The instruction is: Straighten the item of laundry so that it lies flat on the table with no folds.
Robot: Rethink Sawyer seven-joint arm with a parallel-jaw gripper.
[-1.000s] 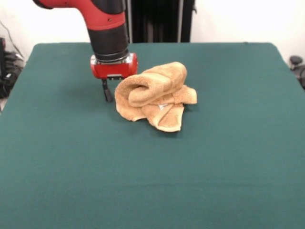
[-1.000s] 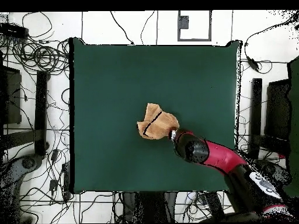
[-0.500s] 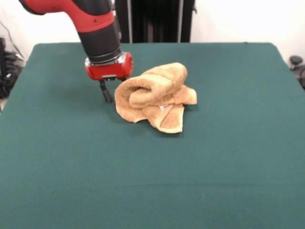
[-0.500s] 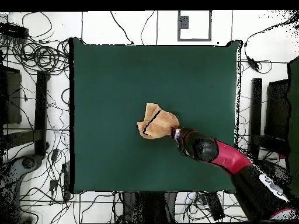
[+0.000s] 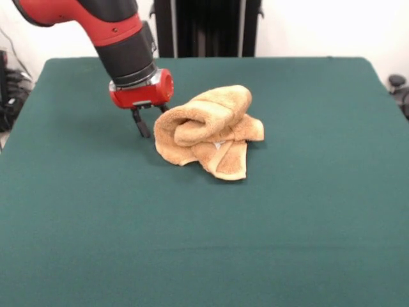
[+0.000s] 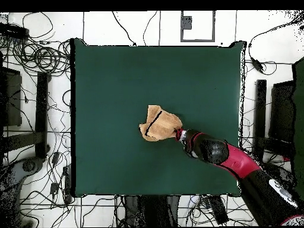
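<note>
Towel [image 5: 208,130] sits near mid-table, bunched: a thick roll on top, loose flaps under it toward the camera. We count nothing flat yet, so by our read the whole spread-out is left to do. Gripper [image 5: 148,121] is low at the roll's end, just beside it; one dark finger [image 5: 139,122] shows clear of the cloth, the other is tucked against the towel, so they are spread, not pinching. Table [image 5: 307,211] is dark green.

No readable text

Nothing legible appears on the towel [image 5: 208,131], the worktop [image 5: 307,211] around it or the red arm [image 5: 115,32] beside the towel: no labels, brands, numbers or signs.
</note>
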